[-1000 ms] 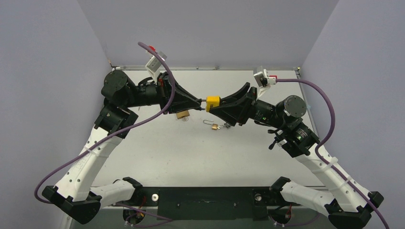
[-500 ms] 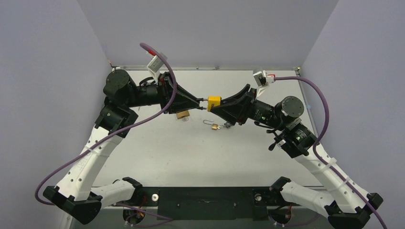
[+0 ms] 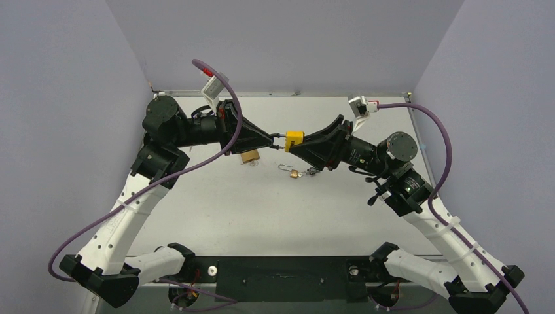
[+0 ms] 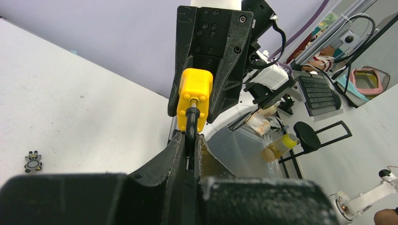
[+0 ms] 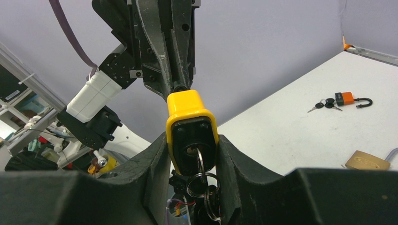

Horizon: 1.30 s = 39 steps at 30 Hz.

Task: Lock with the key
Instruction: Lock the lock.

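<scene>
Surface: white table (image 3: pixel 275 216), walled left, right and far by plain lavender panels (image 3: pixel 281 39).

Loose items on the table:
- brass padlock (image 3: pixel 249 157), lying flat, far-left of centre, below the left wrist;
- small orange padlock (image 3: pixel 296 173) with its shackle swung open and keys attached, just right of the brass one and apart from it;
- a small dark object (image 4: pixel 33 162) in the left wrist view, too small to identify.

Task item: yellow padlock (image 3: pixel 292 139), held in the air above the far-middle of the table, between the two grippers. A key (image 5: pixel 199 156) sits in the keyhole of its black end face, and a ring of further keys (image 5: pixel 202 183) hangs from it.

Left arm: rises from its near base, elbow out toward the left wall, wrist pointing right. The left gripper (image 3: pixel 278 139) is pinched tight on the padlock's dark shackle (image 4: pixel 191 123).

Right arm: mirrored, elbow toward the right wall, wrist pointing left. The right gripper (image 5: pixel 192 140) is clamped on the yellow body, one finger on each side.

Purple cables (image 3: pixel 222 140) loop from each wrist.
</scene>
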Each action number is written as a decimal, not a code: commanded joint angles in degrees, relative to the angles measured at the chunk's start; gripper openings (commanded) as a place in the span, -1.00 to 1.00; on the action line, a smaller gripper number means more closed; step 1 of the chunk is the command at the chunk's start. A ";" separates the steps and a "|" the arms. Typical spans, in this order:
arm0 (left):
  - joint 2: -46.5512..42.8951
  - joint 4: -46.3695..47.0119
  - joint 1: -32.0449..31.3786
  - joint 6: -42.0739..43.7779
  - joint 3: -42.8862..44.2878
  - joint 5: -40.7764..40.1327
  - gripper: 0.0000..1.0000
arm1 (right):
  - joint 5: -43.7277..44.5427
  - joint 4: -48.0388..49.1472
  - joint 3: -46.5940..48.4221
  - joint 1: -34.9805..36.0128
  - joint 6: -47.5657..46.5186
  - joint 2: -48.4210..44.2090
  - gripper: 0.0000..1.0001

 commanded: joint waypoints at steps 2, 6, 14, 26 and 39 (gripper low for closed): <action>-0.78 2.38 0.17 0.13 0.03 -0.37 -1.00 | -0.52 8.83 -0.42 -0.15 2.90 -0.13 -1.00; -0.84 2.44 -0.16 0.35 -0.20 -0.74 -1.00 | -0.87 9.02 -0.59 0.58 3.36 1.03 -1.00; -0.37 2.41 -3.60 1.09 -1.10 -1.96 -1.00 | -0.51 9.53 -0.53 2.17 3.66 3.68 -1.00; 0.79 2.58 -8.03 1.43 -1.84 -3.32 -1.00 | -0.54 9.83 0.32 3.84 4.18 6.83 -1.00; 1.21 -7.60 -10.39 10.46 -0.89 -7.10 -1.00 | -3.59 14.13 1.08 4.66 7.68 8.25 -1.00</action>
